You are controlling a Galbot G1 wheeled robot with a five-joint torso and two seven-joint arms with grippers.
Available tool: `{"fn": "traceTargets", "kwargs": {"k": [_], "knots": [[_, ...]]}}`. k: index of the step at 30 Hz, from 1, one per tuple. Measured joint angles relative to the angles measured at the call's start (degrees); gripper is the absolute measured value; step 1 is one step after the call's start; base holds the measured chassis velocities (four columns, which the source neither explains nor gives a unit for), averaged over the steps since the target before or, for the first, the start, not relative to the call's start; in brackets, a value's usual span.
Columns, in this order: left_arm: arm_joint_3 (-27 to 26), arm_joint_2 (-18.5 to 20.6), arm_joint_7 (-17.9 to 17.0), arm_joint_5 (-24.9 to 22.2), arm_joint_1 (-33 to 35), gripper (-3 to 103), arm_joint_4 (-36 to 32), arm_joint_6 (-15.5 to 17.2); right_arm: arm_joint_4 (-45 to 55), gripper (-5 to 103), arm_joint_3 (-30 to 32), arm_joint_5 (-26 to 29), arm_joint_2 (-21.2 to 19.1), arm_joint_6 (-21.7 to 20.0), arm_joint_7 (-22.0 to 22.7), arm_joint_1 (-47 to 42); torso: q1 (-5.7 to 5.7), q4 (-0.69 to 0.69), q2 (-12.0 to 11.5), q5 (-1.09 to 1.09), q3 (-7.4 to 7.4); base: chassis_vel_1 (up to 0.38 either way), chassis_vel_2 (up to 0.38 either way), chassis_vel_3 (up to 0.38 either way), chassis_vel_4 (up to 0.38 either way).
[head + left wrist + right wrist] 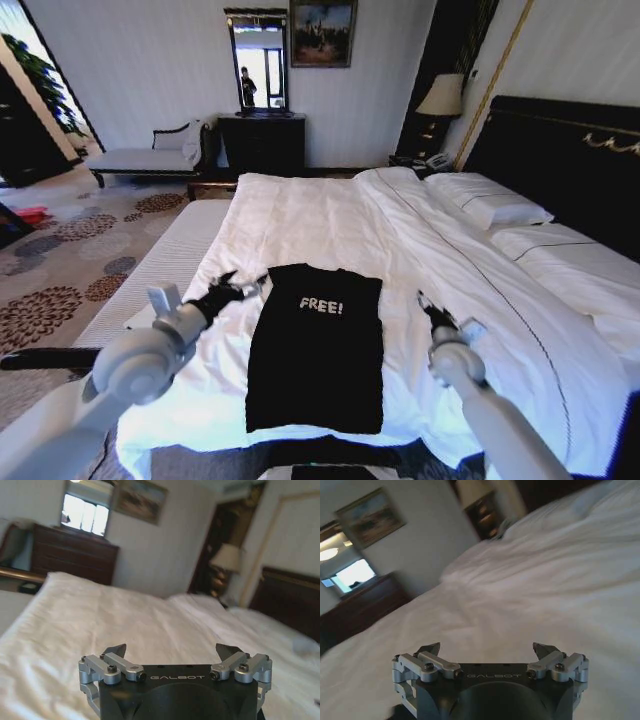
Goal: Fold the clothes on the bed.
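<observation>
We judge the fold partly done: the shirt (316, 350) lies as a narrow dark rectangle near the foot of the bed (330, 215), its sleeves not showing and seemingly turned in, its "FREE!" lettering face up. What looks left is to double it along its length.

Going left to right, our left gripper (236, 287) hovers just beside the shirt's upper left corner, fingers spread wide and holding nothing. The shirt lies between our two arms. Our right gripper (425, 305) hangs just off the shirt's right edge, fingers likewise wide apart and empty.

We count one shirt, one bed, two grippers and two pillows (487, 203).
</observation>
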Motion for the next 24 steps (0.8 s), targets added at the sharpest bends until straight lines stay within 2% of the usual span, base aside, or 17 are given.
{"fn": "traceTargets", "kwargs": {"k": [4, 5, 7, 10, 16, 24], "knots": [[-4.6, -5.4, -0.1, -1.0, -0.9, 100, 2.7, 0.9, -6.2, 100, -8.4, 6.1, -1.7, -1.5, -4.2, 8.6, 0.00, 0.01, 0.0, -0.02, 0.00, 0.000, 0.000, 0.000, 0.000], [-4.6, -5.4, -0.1, -1.0, -0.9, 100, 2.7, 0.9, -6.2, 100, -8.4, 6.1, -1.7, -1.5, -4.2, 8.6, 0.00, 0.01, 0.0, -0.02, 0.00, 0.000, 0.000, 0.000, 0.000], [-6.5, -7.1, -0.1, -1.0, -0.2, 100, 3.2, 1.1, -9.9, 100, -12.4, 8.9, -1.4, -2.6, -5.0, 12.8, 0.01, 0.01, 0.0, -0.02, 0.01, 0.000, 0.000, 0.000, 0.000], [-8.3, -8.6, -0.1, -0.8, 1.1, 100, 3.1, 1.3, -16.1, 100, -16.9, 10.1, -0.2, -3.1, -5.5, 18.4, 0.00, 0.03, 0.0, -0.02, 0.01, 0.000, 0.000, 0.000, 0.000], [-11.3, -9.6, -0.1, -1.1, 1.4, 100, 2.6, 1.3, -22.8, 100, -19.6, 11.7, 2.3, -3.9, -6.0, 24.1, 0.01, 0.01, 0.0, -0.03, 0.00, 0.000, 0.000, 0.000, 0.000], [-12.2, -9.9, -0.2, -1.3, 1.3, 100, 2.2, 1.4, -26.8, 100, -20.7, 11.2, 4.5, -4.5, -7.6, 25.4, 0.00, 0.00, 0.0, -0.02, 0.00, 0.000, 0.000, 0.000, 0.000]]}}
